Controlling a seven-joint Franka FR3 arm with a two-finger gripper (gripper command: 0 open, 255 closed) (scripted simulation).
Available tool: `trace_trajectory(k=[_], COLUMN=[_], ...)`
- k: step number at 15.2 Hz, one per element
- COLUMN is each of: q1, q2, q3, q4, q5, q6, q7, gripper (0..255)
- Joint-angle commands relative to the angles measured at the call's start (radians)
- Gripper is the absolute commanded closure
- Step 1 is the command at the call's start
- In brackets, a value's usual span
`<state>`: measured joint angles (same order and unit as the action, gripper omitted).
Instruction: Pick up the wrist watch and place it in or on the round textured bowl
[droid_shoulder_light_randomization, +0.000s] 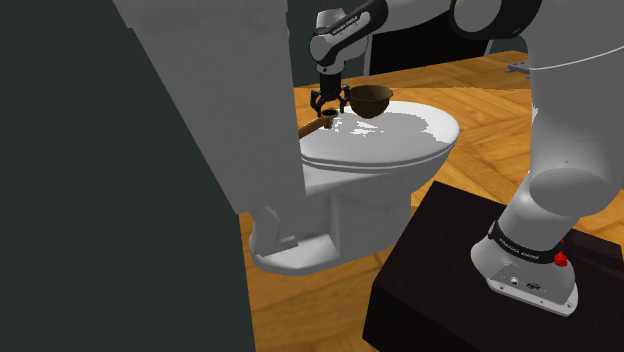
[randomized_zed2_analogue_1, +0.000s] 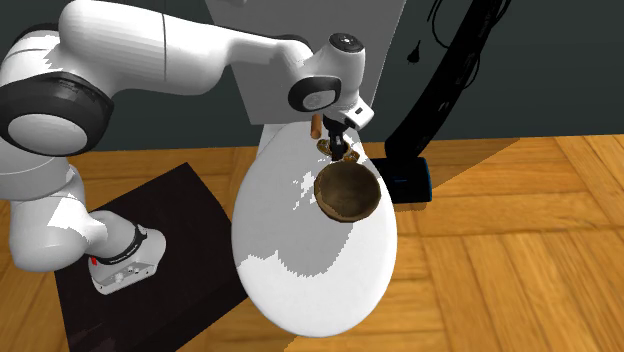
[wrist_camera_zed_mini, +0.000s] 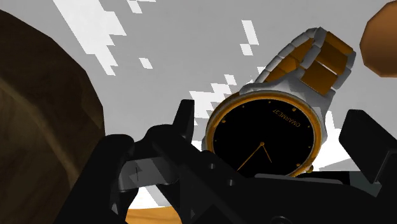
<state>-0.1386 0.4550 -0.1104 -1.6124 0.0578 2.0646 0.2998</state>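
Black-dialled, gold-and-silver wrist watch (wrist_camera_zed_mini: 264, 137); brown bowl (wrist_camera_zed_mini: 38, 108)

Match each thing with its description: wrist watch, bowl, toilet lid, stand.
Things:
1. wrist watch
2. bowl
3. toilet lid
4. stand

Descriptions:
a. black box under the arm's base
b. white, carries the watch and bowl
c. brown, round, nothing inside
d. black dial, lying between the open pincer's fingers

Pairs: 1-d, 2-c, 3-b, 4-a
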Motion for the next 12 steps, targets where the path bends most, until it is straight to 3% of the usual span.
trace_trajectory(k=[1, 3, 4, 12], q1=[0.0, 0.0, 0.0, 0.0], q2=[0.0, 0.0, 0.0, -0.001], q3=[0.0, 0.0, 0.0, 0.0], q4=[-0.001, 0.0, 0.0, -0.001], q5=[0.0, 0.0, 0.0, 0.0], q6=[0.001, 0.0, 0.0, 0.001], q7=[0.0, 0.0, 0.0, 0.0], gripper=[0, 0, 255, 255])
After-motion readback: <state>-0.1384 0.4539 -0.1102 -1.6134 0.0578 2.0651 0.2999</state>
